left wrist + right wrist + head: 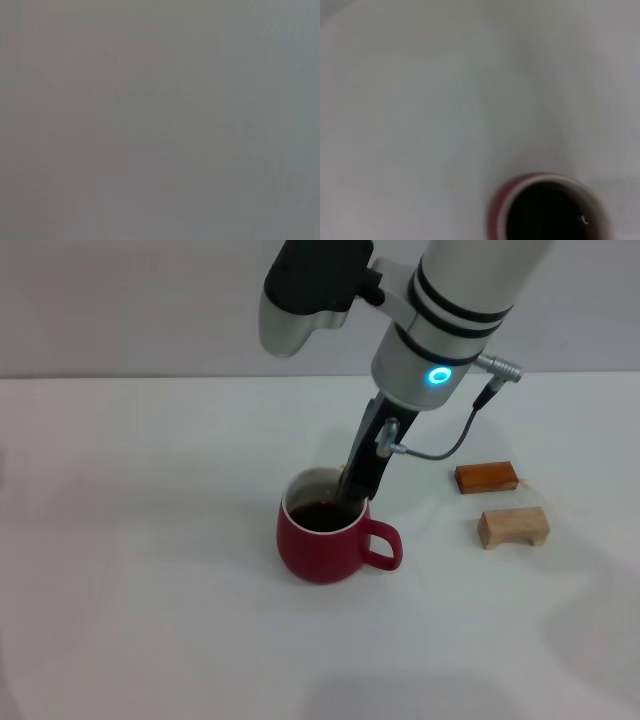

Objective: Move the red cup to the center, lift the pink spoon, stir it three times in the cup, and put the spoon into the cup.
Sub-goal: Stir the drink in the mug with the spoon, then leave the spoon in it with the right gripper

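Head view: a rounded dark-red ceramic mug point(322, 538) with a white rim and a red loop handle stands upright near the middle of the white tabletop point(140, 570). The right arm reaches down from above, and its dark right tool point(352, 495) dips into the mug's mouth at the far rim. I cannot tell whether the tool is apart or together, and the spoon may be hidden inside. On the robot's right, apart from the mug, lie an orange-brown wooden block point(487, 477) and a tan wooden block point(514, 527). The right wrist view shows the mug's opening point(547, 210), dark inside. The left wrist view is plain grey.
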`<control>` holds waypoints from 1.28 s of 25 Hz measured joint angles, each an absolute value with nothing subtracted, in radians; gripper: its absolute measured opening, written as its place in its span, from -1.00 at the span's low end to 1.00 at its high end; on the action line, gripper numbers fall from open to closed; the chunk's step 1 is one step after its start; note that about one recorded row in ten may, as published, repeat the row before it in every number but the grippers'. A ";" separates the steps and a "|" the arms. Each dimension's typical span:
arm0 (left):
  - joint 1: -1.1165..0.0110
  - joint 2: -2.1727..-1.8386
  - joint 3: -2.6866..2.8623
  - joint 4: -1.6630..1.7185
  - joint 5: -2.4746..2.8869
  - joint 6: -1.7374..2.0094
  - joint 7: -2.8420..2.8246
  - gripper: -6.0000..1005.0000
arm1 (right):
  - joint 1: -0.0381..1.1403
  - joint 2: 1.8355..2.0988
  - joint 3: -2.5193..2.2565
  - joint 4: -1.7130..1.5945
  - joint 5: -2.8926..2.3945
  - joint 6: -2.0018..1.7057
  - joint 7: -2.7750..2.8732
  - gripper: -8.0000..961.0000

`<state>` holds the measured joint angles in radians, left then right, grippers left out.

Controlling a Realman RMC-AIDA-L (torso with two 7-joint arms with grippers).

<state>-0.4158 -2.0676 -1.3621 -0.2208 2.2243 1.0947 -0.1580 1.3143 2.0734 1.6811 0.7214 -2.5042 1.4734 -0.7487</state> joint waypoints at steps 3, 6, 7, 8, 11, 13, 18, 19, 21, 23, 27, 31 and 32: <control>-0.415 -2.068 -1.362 -0.221 2.224 1.092 -0.158 0.68 | 1.315 2.074 1.673 0.729 -2.483 1.473 -0.750 -0.67; -0.414 -2.068 -1.362 -0.221 2.224 1.090 -0.158 0.68 | 1.316 2.075 1.673 0.739 -2.464 1.445 -0.750 -0.67; -0.414 -2.068 -1.362 -0.221 2.224 1.090 -0.158 0.68 | 1.316 2.075 1.673 0.739 -2.463 1.430 -0.750 -0.67; -0.414 -2.068 -1.362 -0.221 2.224 1.090 -0.158 0.68 | 1.317 2.075 1.672 0.739 -2.463 1.414 -0.750 -0.67; -0.413 -2.068 -1.362 -0.221 2.224 1.090 -0.158 0.68 | 1.323 2.075 1.666 0.727 -2.482 1.374 -0.744 -0.68; -0.413 -2.068 -1.362 -0.221 2.224 1.091 -0.158 0.68 | 1.326 2.075 1.663 0.719 -2.510 1.364 -0.739 -0.69; -0.413 -2.068 -1.362 -0.221 2.224 1.092 -0.158 0.68 | 1.326 2.074 1.664 0.716 -2.544 1.385 -0.730 -0.72; -0.413 -2.068 -1.362 -0.221 2.224 1.093 -0.158 0.68 | 1.325 2.074 1.664 0.717 -2.543 1.394 -0.729 -0.72; -0.413 -2.068 -1.362 -0.221 2.224 1.093 -0.158 0.68 | 1.324 2.073 1.665 0.722 -2.540 1.421 -0.728 -0.72; -0.414 -2.068 -1.362 -0.221 2.224 1.093 -0.158 0.68 | 1.324 2.075 1.666 0.730 -2.527 1.444 -0.729 -0.72; -0.417 -2.068 -1.362 -0.221 2.224 1.093 -0.158 0.68 | 1.323 2.074 1.666 0.745 -2.473 1.464 -0.736 -0.72; -0.420 -2.068 -1.364 -0.221 2.224 1.090 -0.158 0.68 | 1.327 2.074 1.665 0.750 -2.464 1.399 -0.740 -0.72; -0.420 -2.068 -1.364 -0.221 2.224 1.090 -0.158 0.68 | 1.327 2.074 1.665 0.750 -2.464 1.399 -0.740 -0.72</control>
<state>-0.4199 -2.0678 -1.3637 -0.2209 2.2241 1.0898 -0.1581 1.3271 2.0739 1.6653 0.7501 -2.4642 1.3994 -0.7404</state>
